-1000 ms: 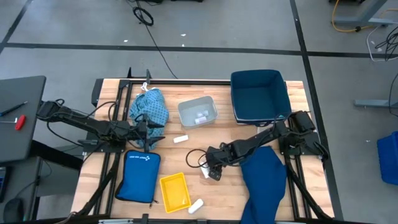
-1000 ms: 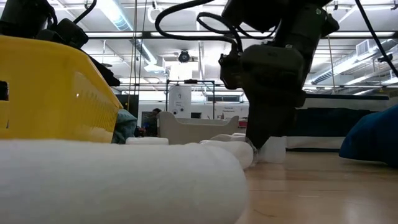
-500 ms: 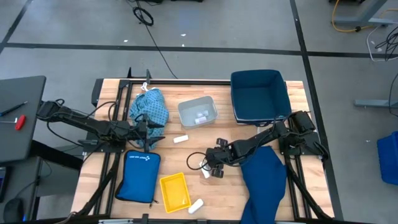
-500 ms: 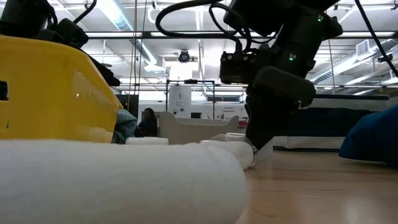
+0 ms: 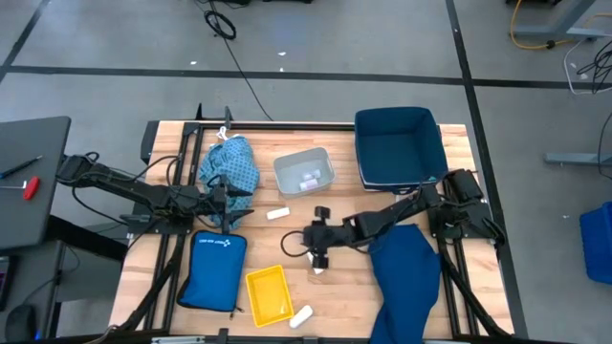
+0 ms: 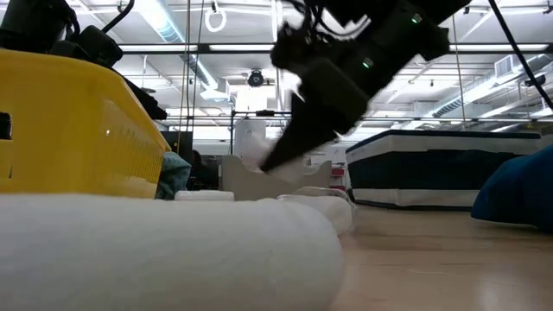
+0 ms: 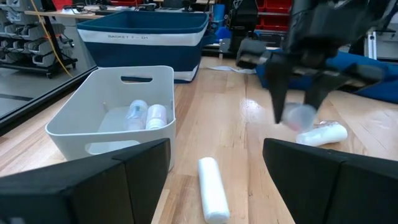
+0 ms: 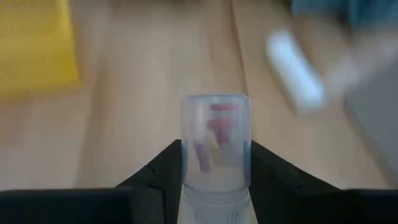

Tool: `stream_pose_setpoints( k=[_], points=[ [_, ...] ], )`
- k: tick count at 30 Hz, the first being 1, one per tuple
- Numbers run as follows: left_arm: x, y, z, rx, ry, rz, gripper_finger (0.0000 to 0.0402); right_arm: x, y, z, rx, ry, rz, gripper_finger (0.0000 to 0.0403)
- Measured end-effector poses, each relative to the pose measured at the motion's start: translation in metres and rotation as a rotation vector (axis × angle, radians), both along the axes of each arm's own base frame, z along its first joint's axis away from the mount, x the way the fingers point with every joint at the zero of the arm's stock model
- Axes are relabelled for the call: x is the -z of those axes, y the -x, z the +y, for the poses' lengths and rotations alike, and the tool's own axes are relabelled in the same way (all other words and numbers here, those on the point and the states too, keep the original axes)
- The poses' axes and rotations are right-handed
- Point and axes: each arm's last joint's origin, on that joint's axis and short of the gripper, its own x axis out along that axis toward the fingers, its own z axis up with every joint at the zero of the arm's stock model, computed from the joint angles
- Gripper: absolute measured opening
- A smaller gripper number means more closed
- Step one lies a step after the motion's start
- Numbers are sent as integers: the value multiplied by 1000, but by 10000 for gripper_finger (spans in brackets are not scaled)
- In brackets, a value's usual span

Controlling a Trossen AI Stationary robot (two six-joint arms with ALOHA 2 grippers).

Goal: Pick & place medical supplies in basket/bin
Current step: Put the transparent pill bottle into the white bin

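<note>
A second ago the right tool (image 5: pixel 316 235) was down on the counter (image 5: pixel 449 134) beside a white roll; it has since closed on a clear vial (image 8: pixel 216 140), lifted and swung toward the counter's middle. The right wrist view shows the vial, with something red inside, pinched upright between the two dark fingers (image 8: pixel 153 177). The left wrist view catches the same vial (image 7: pixel 301 116) hanging off the counter under that tool.

The white roll it worked beside (image 5: pixel 316 267) lies just below the tool, toward the near edge. Another roll (image 5: pixel 277 213) lies mid-counter, and a third (image 5: pixel 301 315) sits at the near edge by the yellow tray (image 5: pixel 269 293). The grey bin (image 5: pixel 304 172), toward the far edge, already holds a few small items and looks the likely target; the navy basket (image 5: pixel 397 145) fills the far right corner. The navy cloth (image 5: pixel 405 277) lies by the near right corner, the light blue patterned cloth (image 5: pixel 229 165) at the far left.

The pick looks done, so the carry to the bin is the step in hand, with rolls and both cloths left. The left tool (image 5: pixel 228 199) waits spread, beside the patterned cloth, above the blue pouch (image 5: pixel 214 271).
</note>
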Motion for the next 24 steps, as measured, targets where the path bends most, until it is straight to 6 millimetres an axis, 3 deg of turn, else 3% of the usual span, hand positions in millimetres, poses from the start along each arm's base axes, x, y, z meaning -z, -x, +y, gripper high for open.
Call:
stream_pose_setpoints(
  k=[6, 10, 24],
  points=[
    [0, 0, 0, 0, 2, -1, 261, -21, -18, -8, -161, 61, -245, 142],
    [0, 0, 0, -1, 3, -1, 261, -30, -26, -24, -215, 132, -346, 142],
    [0, 0, 1, -28, 6, -4, 261, -29, -30, -144, -9, 180, -308, 142]
  ],
)
